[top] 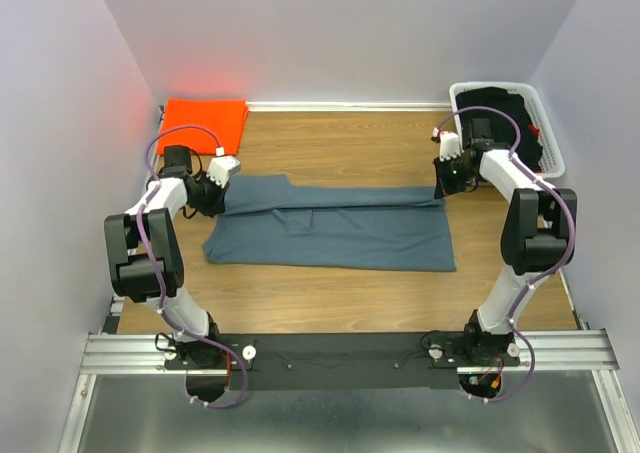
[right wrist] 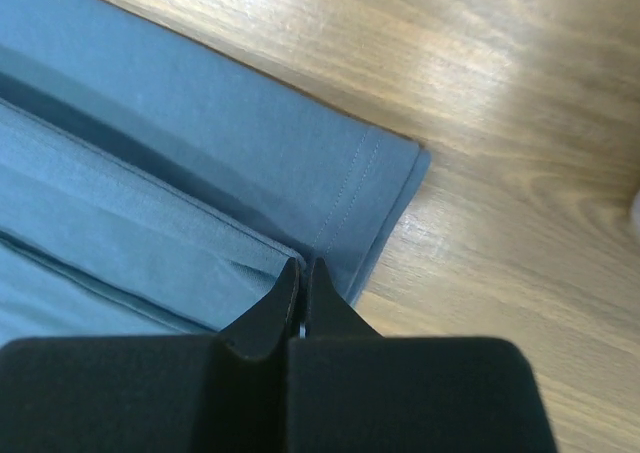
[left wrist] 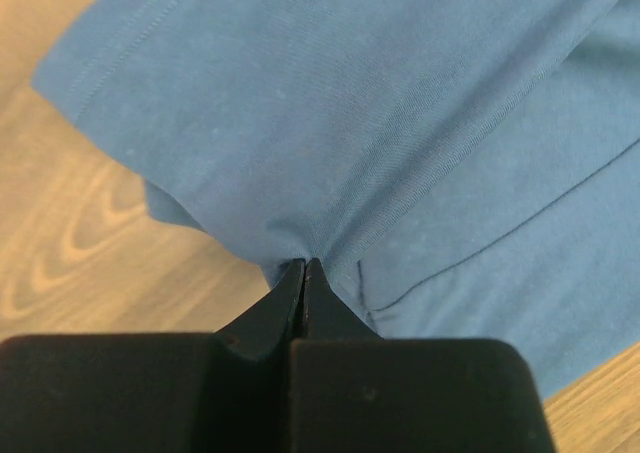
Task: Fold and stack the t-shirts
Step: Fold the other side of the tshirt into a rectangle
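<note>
1. Position of work: the blue-grey t-shirt [top: 340,238] lies stretched left to right across the middle of the bench [top: 340,138]. A lengthwise fold line shows along its far part.
2. Left hand [left wrist: 305,265]: clenched on the shirt's left end. The left wrist view shows the cloth puckering into the closed tips.
3. Right hand [right wrist: 303,265]: clenched on the shirt's far right corner. The tips pinch the edge of an upper layer, just beside the hemmed corner of the lower layer, which lies flat on the wood.
4. Other items: the orange t-shirt [top: 205,123] sits folded in the far left corner, well apart from both hands. A white basket [top: 553,151] in the far right corner holds dark items I cannot identify.
5. Step in hand, as judged: a lengthwise fold of the blue-grey shirt, with both ends gripped at once.
6. Next move, as judged: both hands should release the gripped edge where it lies.
7. Risk noted: uneven release would skew the fold, and either pinch may hold fewer layers than intended.
8. Outstanding: the crosswise folds, then stacking with the orange shirt.
</note>
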`<state>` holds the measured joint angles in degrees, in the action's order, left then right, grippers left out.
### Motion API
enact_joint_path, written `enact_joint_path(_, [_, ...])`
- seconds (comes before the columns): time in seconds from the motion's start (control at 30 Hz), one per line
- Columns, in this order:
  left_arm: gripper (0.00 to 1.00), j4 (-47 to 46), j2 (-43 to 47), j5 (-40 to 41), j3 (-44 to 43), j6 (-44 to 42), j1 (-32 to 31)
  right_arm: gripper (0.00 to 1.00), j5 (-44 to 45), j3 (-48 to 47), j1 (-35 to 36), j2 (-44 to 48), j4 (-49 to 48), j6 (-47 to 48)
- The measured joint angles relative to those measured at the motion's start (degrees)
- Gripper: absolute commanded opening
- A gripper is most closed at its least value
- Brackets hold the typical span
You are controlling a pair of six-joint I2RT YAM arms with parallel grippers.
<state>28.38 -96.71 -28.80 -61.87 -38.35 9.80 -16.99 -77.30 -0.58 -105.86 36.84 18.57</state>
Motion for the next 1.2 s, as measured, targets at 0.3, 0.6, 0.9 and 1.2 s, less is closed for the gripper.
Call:
enact_joint_path(0.3, [0.52, 0.44, -2.01, 0.92, 2.10, -2.08, 0.09, 0.47, 0.79, 0.20, 0.00, -2.34, 0.11, 1.57])
enact_joint_path(0.6, [0.56, 7.98, -3.98, -0.90, -14.62, -3.43, 3.37, 0.45, -0.52, -1.73, -0.24, -0.39, 3.26, 1.97])
enact_joint_path(0.9, [0.56, 8.20, -15.85, -5.11, -25.38, 1.14, 3.30, 0.40, -4.20, -5.09, -0.24, -1.11, 4.76, -0.61])
enact_joint_path(1.2, [0.57, 9.09, -22.49, -7.08, -27.06, 4.55, 3.21, 0.45, -5.05, -5.75, -0.24, -2.47, 6.10, -1.60])
